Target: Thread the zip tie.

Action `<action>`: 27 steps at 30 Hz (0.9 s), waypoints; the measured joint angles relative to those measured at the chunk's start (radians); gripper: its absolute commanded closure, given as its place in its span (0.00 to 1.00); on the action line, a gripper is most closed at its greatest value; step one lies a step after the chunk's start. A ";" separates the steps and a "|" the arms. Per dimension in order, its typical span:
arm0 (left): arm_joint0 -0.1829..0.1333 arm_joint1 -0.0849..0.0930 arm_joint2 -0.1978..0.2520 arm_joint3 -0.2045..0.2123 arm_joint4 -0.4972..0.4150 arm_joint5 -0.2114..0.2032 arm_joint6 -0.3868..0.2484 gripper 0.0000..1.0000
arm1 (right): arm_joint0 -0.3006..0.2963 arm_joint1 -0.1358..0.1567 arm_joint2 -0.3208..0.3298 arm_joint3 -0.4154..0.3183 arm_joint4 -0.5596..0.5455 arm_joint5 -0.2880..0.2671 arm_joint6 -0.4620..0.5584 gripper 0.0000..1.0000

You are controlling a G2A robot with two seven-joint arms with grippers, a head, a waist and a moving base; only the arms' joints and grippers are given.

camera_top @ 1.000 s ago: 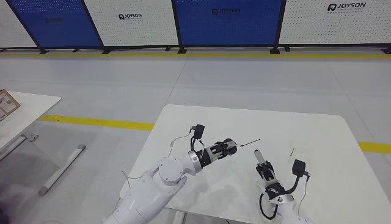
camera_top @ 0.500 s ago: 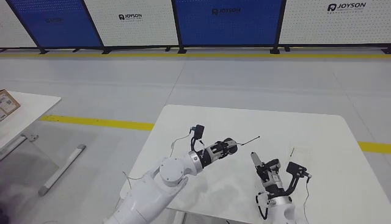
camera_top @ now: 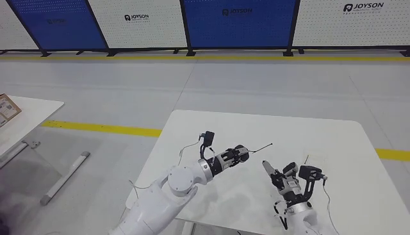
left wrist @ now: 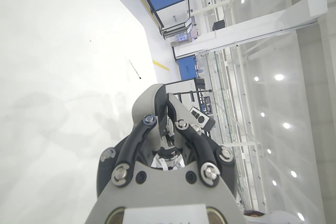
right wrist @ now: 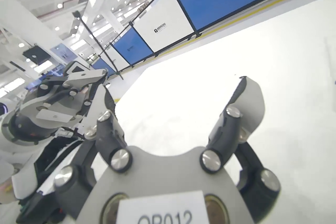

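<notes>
Plainly, the threading had hardly begun. Over the white table (camera_top: 333, 139) both arms were raised, neither resting on it. The left gripper (left wrist: 165, 95) hung above the middle of the table, a little toward the left edge, with its jaws pressed together on one end of the zip tie (camera_top: 259, 149). The right gripper (right wrist: 174, 84) sat closer to the near edge and toward the right side. It was spread wide, with nothing between its fingers, and faced across at the left one. The tie was a thin black strip sticking straight out of the left gripper into the air toward the far right corner. Its free end was just short of the right gripper and touched nothing. A tiny knob at that free end looked to me like the head, though it was too small to be sure.

As I judged it, the tie had been picked up and was being held out, and that was all that was done. It made no loop, and neither end had gone through the other. The free end had yet to be caught, bent round and fed through the head.

Compared with a second before, the left arm and the tie had not stirred. The right wrist had rolled over and drawn slightly inward, turning its open fingers more squarely toward the tie.
</notes>
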 measured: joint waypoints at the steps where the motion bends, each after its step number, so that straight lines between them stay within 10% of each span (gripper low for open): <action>1: -0.002 -0.001 0.003 0.002 0.000 0.001 0.000 1.00 | -0.002 0.004 0.011 -0.010 -0.014 0.000 0.023 0.00; 27: -0.002 -0.007 0.021 -0.008 0.011 0.015 0.036 1.00 | 0.038 0.014 -0.003 0.030 -0.215 0.031 0.105 0.00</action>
